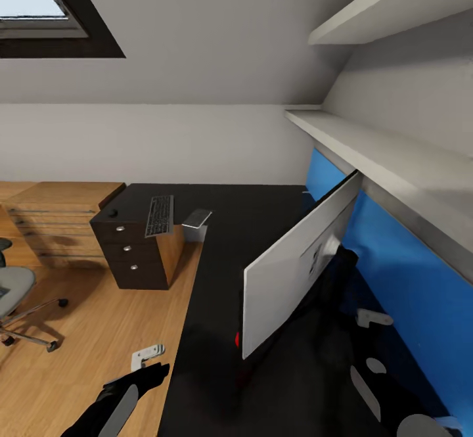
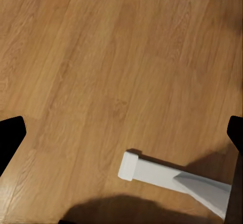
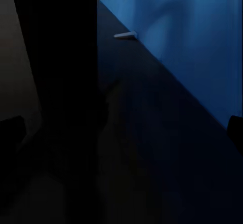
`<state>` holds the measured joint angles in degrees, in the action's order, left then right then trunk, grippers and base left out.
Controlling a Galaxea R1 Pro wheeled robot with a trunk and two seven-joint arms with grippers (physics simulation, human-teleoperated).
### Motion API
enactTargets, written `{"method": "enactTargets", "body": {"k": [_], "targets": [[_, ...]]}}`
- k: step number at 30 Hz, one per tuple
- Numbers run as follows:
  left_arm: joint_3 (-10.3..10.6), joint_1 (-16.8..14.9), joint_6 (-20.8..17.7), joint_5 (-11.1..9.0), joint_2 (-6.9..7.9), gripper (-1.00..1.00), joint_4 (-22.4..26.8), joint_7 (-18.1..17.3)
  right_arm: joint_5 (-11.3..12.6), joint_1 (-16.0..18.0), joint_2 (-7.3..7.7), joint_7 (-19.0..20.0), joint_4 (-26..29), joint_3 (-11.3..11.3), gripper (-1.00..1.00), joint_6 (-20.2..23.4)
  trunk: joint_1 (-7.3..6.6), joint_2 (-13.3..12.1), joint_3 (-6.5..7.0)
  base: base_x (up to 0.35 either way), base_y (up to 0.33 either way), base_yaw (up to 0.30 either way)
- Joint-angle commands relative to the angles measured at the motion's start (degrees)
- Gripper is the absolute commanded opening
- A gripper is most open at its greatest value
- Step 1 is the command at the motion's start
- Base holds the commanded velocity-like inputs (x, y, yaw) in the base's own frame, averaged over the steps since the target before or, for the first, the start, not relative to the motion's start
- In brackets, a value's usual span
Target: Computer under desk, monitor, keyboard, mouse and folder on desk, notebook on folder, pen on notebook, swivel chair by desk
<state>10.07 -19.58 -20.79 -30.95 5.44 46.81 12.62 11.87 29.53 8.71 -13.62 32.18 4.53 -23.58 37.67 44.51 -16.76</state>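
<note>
The desk [image 1: 263,213], a black L-shaped surface, runs along the blue wall panel [image 1: 401,273] under sloped white walls and two white shelves [image 1: 394,154]. On this surface stands the monitor [image 1: 295,259], a large thin screen seen from behind: pale silver back, black edge, a small red dot [image 1: 237,339] at its lower corner, its top leaning toward the blue panel. No brand mark or writing can be read on it.

Away from the monitor, beyond the desk's inner corner, a dark drawer cabinet [image 1: 135,250] with three round knobs stands against the desk, and a light wooden drawer unit [image 1: 59,217] sits past it. The slim black keyboard [image 1: 159,215] with pale keys lies on the cabinet top; its lettering is too small to read. Just beside it, toward the monitor, a small grey flat object [image 1: 197,218] rests at the desk's edge.

Far from the monitor, over the wooden floor [image 1: 85,332], part of the grey swivel chair [image 1: 16,292] shows with chrome legs.

The left hand [image 1: 147,356] hangs over the floor beside the desk with fingers apart, holding nothing; its wrist view shows a white desk foot [image 2: 172,178]. The right hand [image 1: 374,319] is behind the monitor near the blue panel; whether it is open or closed I cannot tell.
</note>
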Motion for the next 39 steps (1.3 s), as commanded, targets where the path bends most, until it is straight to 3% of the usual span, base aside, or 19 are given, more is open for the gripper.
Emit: {"method": "enactTargets", "body": {"k": [1, 15, 19, 21, 22, 23, 25, 27, 30, 32, 39], "targets": [[0.31, -0.05, -0.13, -0.6, 0.07, 1.0, 0.12, 0.58, 0.55, 0.04, 0.08, -0.35, -0.03, 0.48, 1.0, -0.24, -0.02, 0.07, -0.08, -0.332, 0.0, 0.0], [0.23, -0.11, -0.13, -0.6, 0.11, 1.0, 0.12, 0.57, 0.28, 0.01, -0.02, -0.32, 0.22, 0.63, 1.0, -0.24, -0.02, 0.07, -0.08, -0.334, 0.011, 0.0], [0.22, -0.09, -0.13, -0.66, 0.25, 1.0, 0.05, 0.57, 0.23, -0.23, -0.2, -0.55, 5.23, 0.65, 1.0, 0.63, -0.02, 0.07, -0.08, -0.314, 0.136, 0.0], [0.22, -0.07, -0.13, -0.68, 0.27, 1.0, 0.04, 0.57, 0.3, -1.38, -0.44, -0.96, 13.25, 0.65, 1.0, 5.7, -0.02, 0.07, -0.08, -0.237, 0.15, 0.0], [0.22, -0.09, -0.13, -0.68, 0.27, 1.0, 0.04, 0.53, 0.38, -2.98, -0.64, -1.45, 18.4, 0.67, 1.0, 11.04, -0.02, 0.07, -0.08, -0.139, 0.091, 0.0], [0.22, -0.09, -0.13, -0.63, 0.27, 1.0, 0.05, 0.5, 0.39, -7.12, -1.55, -4.12, 29.6, 0.66, 1.0, 24.24, -0.02, 0.07, -0.08, -0.057, 0.037, 0.0], [0.22, -0.1, -0.13, -0.62, 0.27, 1.0, 0.05, 0.52, 0.41, -9.45, -2.76, -7.83, 36.96, 0.63, 1.0, 31.89, -0.02, 0.07, -0.08, -0.037, 0.024, 0.0], [0.25, -0.08, -0.13, -0.63, 0.24, 1.0, 0.04, 0.54, 0.39, -10.76, -4.05, -12.54, 41.34, 0.61, 1.0, 35.74, -0.02, 0.07, -0.08, -0.019, 0.046, 0.0], [0.29, -0.06, -0.13, -0.67, 0.17, 1.0, 0.04, 0.61, 0.36, -11.72, -5.87, -19.53, 44.35, 0.88, 1.0, 37.86, -0.02, 0.07, -0.08, -0.008, 0.164, 0.0], [0.3, -0.07, -0.13, -0.66, 0.14, 1.0, 0.04, 0.63, 0.31, -11.97, -6.57, -21.72, 45.16, 1.6, 1.0, 38.0, -0.02, 0.07, -0.08, -0.012, 0.247, 0.0], [0.26, -0.09, -0.04, -0.68, -0.92, 1.0, -1.05, 0.71, -1.58, -13.13, -7.42, -22.75, 44.59, 3.79, 1.0, 36.06, -0.02, 0.07, -0.08, -0.006, 0.038, 0.0]]}}
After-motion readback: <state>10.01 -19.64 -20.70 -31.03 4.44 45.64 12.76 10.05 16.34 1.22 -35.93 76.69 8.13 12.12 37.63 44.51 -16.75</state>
